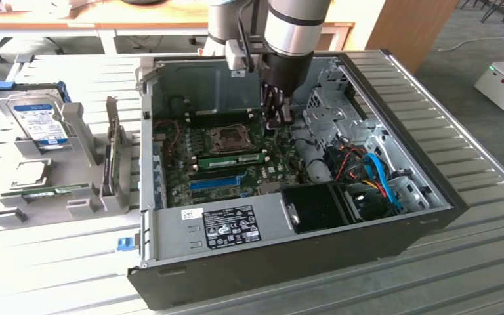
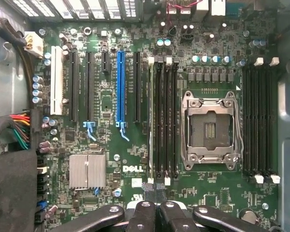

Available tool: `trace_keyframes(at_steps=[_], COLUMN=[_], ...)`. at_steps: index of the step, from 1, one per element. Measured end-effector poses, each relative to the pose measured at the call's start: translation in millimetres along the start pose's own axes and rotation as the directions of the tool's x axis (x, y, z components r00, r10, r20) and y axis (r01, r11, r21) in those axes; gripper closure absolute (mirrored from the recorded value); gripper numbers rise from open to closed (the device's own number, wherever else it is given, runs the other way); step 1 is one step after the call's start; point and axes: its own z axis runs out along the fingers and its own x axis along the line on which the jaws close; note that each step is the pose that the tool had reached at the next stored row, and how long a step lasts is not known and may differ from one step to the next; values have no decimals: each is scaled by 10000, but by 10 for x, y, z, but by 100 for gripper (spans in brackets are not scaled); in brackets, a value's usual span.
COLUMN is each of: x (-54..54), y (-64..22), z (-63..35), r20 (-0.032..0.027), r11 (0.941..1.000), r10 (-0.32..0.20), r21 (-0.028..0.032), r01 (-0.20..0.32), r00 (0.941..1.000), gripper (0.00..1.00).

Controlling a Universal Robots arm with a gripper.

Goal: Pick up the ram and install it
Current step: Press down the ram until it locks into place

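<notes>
The ram [image 1: 234,159] is seen seated on edge in the motherboard [image 1: 195,172], near the socket [image 1: 231,137], inside the case [image 1: 322,244]. The hand [image 1: 277,123] is fully shut, nothing gripped, and is poised near one end of the ram.

Green ram [image 1: 234,159] edge-up in motherboard slot

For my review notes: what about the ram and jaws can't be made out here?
Exterior view: the ram is too small to tell whether it is fully seated.
Wrist view: the ram stands edge-on among the dark slots; whether its latches are closed is unclear.
Exterior view: the jaws' tips blur into the dark parts behind; what they touch cannot be told.
</notes>
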Motion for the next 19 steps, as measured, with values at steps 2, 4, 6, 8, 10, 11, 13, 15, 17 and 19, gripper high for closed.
trace_keyframes(at_steps=[2, 4, 6, 8, 10, 11, 13, 15, 17, 19], x=[0, 0, 0, 0, 0, 0, 0, 0, 0, 0], y=[0, -1, -1, -2, -3, -3, -4, -4, -5, -5], z=[18, 37, 57, 77, 96, 107, 125, 143, 161, 179], r20=[-1, -1, -1, -1, -1, -1, -1, -1, -1, -1], r11=[10000, 10000, 10000, 10000, 10000, 10000, 10000, 10000, 10000, 10000], r10=[0, 0, 0, 1, 1, 1, 1, 1, 1, 1], r21=[0, 0, 0, 0, 0, 0, 0, 0, 0, 0], r01=[0, 0, 0, -1, -1, -1, -1, -1, -1, -1], r00=[10000, 10000, 10000, 10000, 10000, 10000, 10000, 10000, 10000, 10000], gripper=[89, 89, 89, 89, 89, 89, 89, 89, 89, 89])
